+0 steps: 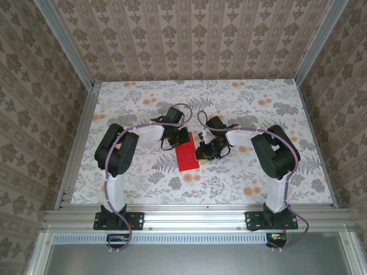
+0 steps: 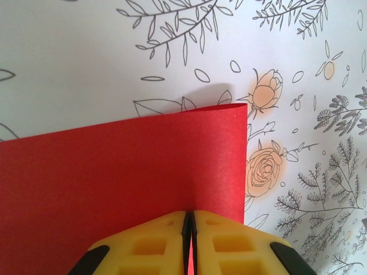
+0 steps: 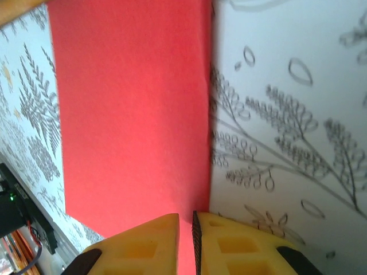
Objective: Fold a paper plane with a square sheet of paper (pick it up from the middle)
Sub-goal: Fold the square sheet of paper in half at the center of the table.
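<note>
In the middle of the bench (image 1: 258,172), between the two arms, lies the paper (image 1: 187,153). From above it reads as a red rectangle rather than a square, so I judge it is doubled over for the first fold. In my left wrist view its far edge is a soft rolled bend, not a pressed crease.

The left end effector (image 2: 190,215) is closed at the paper's far end, fingers together with red between them. The right end effector (image 3: 186,216) is at the right-hand edge, closed to a narrow slot with the paper running into it. I cannot tell whether it truly bites.

To do this step well, I would first check that the layers' corners match, which I can't confirm from these views. Then I would hold one side as an anchor and press the bend flat with the other, working along it. I would avoid pulling the two grips apart, since thin paper would skew or tear.
</note>
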Robot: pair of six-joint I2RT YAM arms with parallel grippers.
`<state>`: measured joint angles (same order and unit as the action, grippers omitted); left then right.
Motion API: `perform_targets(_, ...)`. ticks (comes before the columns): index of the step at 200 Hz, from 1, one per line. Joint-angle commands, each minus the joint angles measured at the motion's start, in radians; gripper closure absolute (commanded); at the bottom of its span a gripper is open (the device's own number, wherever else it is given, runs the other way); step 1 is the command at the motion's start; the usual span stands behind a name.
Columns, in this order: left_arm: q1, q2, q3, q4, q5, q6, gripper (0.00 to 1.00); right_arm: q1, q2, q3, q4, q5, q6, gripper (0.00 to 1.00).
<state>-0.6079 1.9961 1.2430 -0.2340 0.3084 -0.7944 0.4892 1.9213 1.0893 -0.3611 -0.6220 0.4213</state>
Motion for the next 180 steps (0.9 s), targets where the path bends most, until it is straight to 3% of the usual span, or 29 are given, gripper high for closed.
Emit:
perform_targets(1, 0.005, -0.006, -0.027, -0.031, -0.028, -0.014, 0.86, 0.012, -0.030, -0.025, -0.078, -0.037, -0.024, 0.83)
perform_targets(45, 0.005, -0.019, -0.027, -0.018, -0.007, -0.016, 0.86, 0.018, -0.011, -0.035, -0.104, 0.002, -0.031, 0.83)
perform_targets(99, -0.007, -0.044, -0.029, 0.130, 0.140, -0.021, 0.83, 0.019, -0.007, -0.029, -0.115, 0.061, -0.023, 0.84)
perform_targets(180, -0.004, 0.035, 0.004, 0.183, 0.171, -0.052, 0.83, 0.020, 0.008, -0.029, -0.110, 0.087, -0.010, 0.84)
